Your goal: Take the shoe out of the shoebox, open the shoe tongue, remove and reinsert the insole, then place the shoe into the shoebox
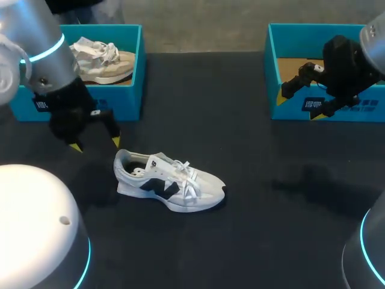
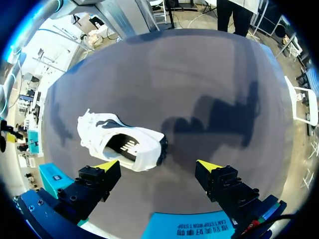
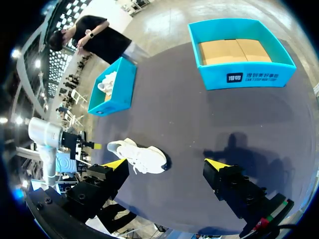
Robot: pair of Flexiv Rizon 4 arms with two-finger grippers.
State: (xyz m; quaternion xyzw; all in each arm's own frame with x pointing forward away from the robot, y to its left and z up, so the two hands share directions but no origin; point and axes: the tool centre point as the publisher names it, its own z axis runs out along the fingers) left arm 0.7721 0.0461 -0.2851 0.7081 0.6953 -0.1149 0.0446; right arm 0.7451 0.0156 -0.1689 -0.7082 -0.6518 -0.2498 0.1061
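Note:
A white shoe [image 1: 168, 183] with a dark side logo lies on its sole on the black table, toe pointing right. My left gripper [image 1: 95, 143] hangs open just left of and behind its heel. In the left wrist view the shoe [image 2: 119, 142] lies ahead of that gripper [image 2: 158, 165], nearer one finger, with the insole showing through its mouth. My right gripper [image 1: 299, 105] stands open over the front wall of the right blue shoebox [image 1: 289, 111], far from the shoe. Its wrist view shows the shoe [image 3: 139, 157] well below the gripper [image 3: 167, 163].
The right shoebox [image 3: 241, 79] holds only a cardboard floor. A second blue shoebox [image 1: 129, 78] at the back left holds a beige shoe [image 1: 105, 60]. Bare black tabletop [image 1: 271, 180] lies between the shoe and the right box.

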